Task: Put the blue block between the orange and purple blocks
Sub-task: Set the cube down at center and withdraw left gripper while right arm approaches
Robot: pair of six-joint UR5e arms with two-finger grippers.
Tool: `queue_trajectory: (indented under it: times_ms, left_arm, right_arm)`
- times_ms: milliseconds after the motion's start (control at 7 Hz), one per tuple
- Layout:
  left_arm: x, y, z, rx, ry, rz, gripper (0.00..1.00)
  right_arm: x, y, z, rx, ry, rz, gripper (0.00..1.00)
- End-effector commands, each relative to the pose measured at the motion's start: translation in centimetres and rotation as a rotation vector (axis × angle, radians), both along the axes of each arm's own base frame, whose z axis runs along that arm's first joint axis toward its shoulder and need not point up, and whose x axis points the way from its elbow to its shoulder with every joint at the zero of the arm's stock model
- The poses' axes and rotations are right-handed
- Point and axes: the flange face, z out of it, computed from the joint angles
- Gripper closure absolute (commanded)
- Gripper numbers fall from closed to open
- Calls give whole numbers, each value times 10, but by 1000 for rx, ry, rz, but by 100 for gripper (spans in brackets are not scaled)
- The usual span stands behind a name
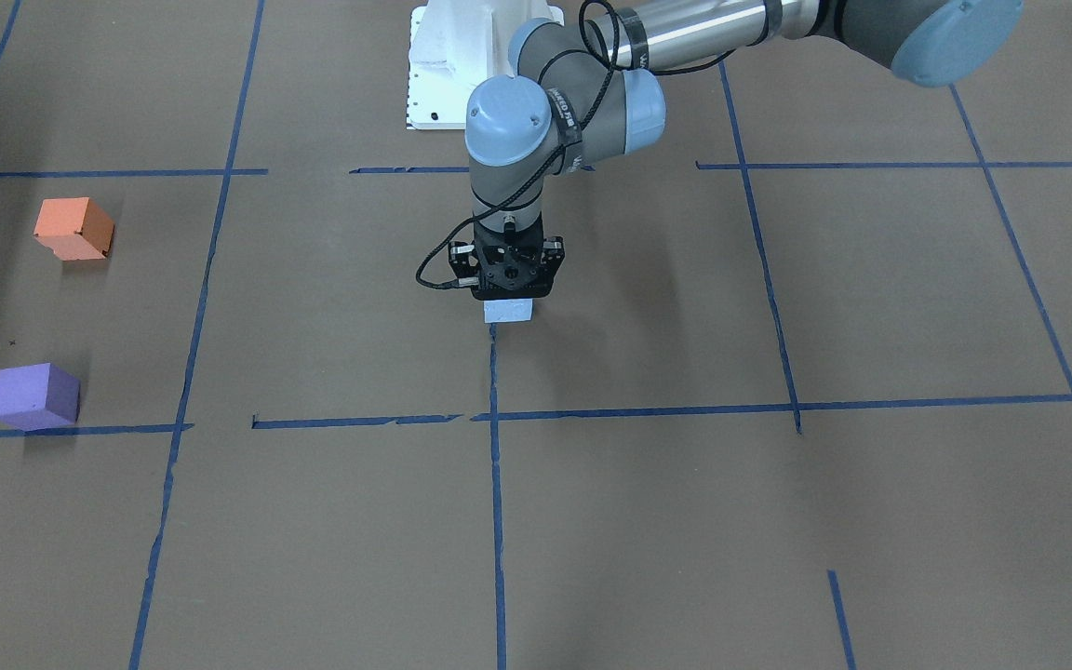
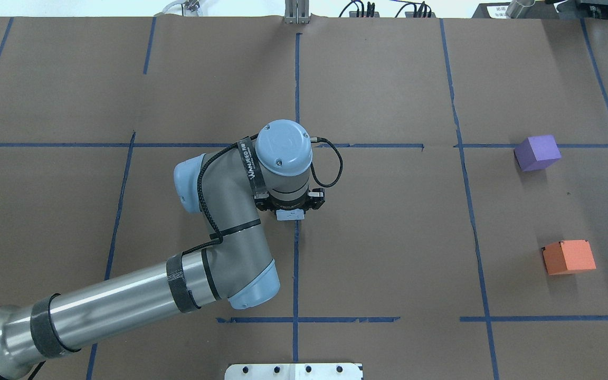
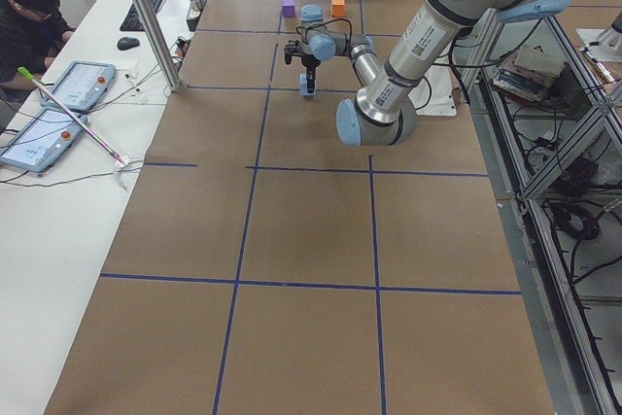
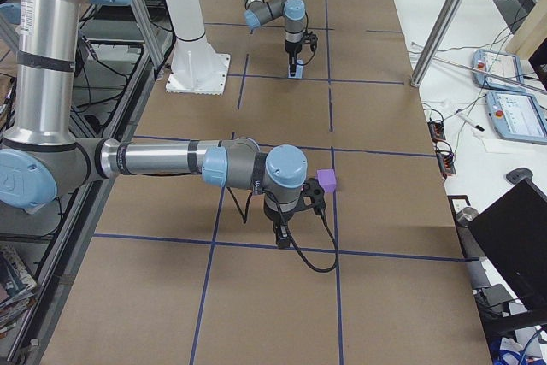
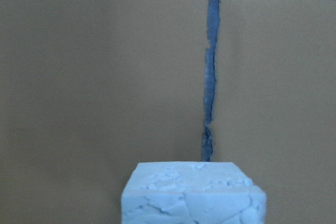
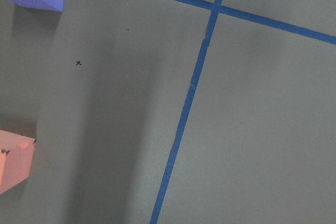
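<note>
Left fingers: The left fingers (image 1: pixel 506 287) point straight down and seem to be part open and still opening, just above the blue block (image 1: pixel 508 311). Their tips are hidden, so this is my best guess.
Blue block place: It sits right under the left fingers, by the end of a blue tape line (image 1: pixel 496 484) near the middle of the counter (image 1: pixel 778 521). I cannot tell if it is touching the counter or lifted a little.
Orange block: The orange block (image 1: pixel 74 228) is well away on the right side of the left fingers, on the robot's side of the gap.
Purple block: The purple block (image 1: pixel 35 395) is also well away on that right side, but further from the robot.
Step now: I think it is opening the left fingers to let go of the blue block.
How to do it well: Open the fingers fully and keep them clear of the block so it does not drag. Let go only when the block rests flat.
Right fingers: The right fingers (image 4: pixel 282 235) hang high up, well away from the purple block. I cannot tell if they are wide or closed.
Blue block look: It is a very pale blue cube. Its top is rough and cracked, like crumbly foam, so I think it is soft and light.
</note>
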Motion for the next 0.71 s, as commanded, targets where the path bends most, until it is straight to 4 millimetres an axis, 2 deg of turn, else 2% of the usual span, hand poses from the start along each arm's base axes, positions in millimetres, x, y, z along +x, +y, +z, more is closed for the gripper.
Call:
queue_trajectory:
  times_ms: [0, 143, 286, 429, 571]
  left_arm:
    - [4, -1, -3, 13, 6, -25, 0]
    - [-7, -14, -5, 31, 3, -51, 0]
    - [-41, -34, -16, 38, 13, -60, 0]
    - [-83, -50, -10, 44, -17, -11, 0]
    - [-136, -65, 18, 87, -38, 28, 0]
  right_arm:
    - [0, 0, -2, 7, 0, -1, 0]
    - [0, -2, -4, 11, 2, -1, 0]
    - [0, -6, -9, 21, 0, 0, 0]
    - [-1, -9, -13, 29, -1, 0, 0]
    - [-4, -19, -24, 26, -20, 22, 0]
